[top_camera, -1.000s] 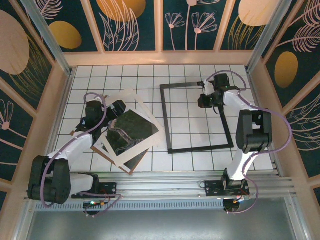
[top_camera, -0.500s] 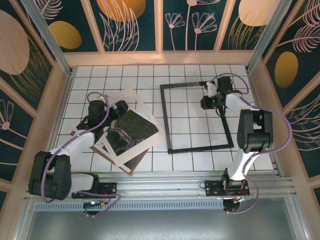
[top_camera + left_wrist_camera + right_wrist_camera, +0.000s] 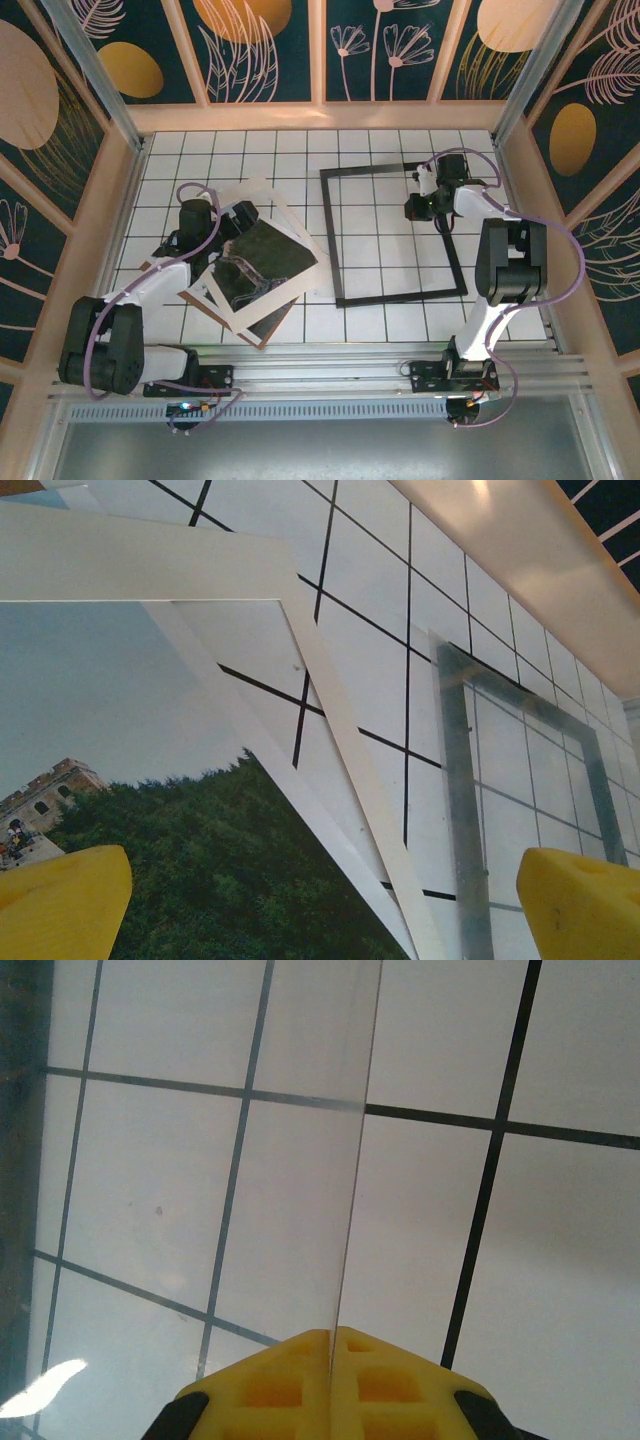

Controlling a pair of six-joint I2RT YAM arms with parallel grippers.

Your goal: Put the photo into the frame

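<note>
Right gripper (image 3: 418, 204) has edged slightly rightward since a second ago, near the far right corner of the frame (image 3: 400, 296). You see its fingers (image 3: 270, 1385) pressed together, pinching what looks like a clear sheet (image 3: 300, 1160). Your left gripper (image 3: 325, 900) gapes wide, holding nothing, over the photo (image 3: 258, 265). It lies tilted with the cream mat (image 3: 300, 228), left of the frame, not in it.

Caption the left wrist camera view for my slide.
Open left gripper above the photo, frame nearby on the tiled table.
</note>
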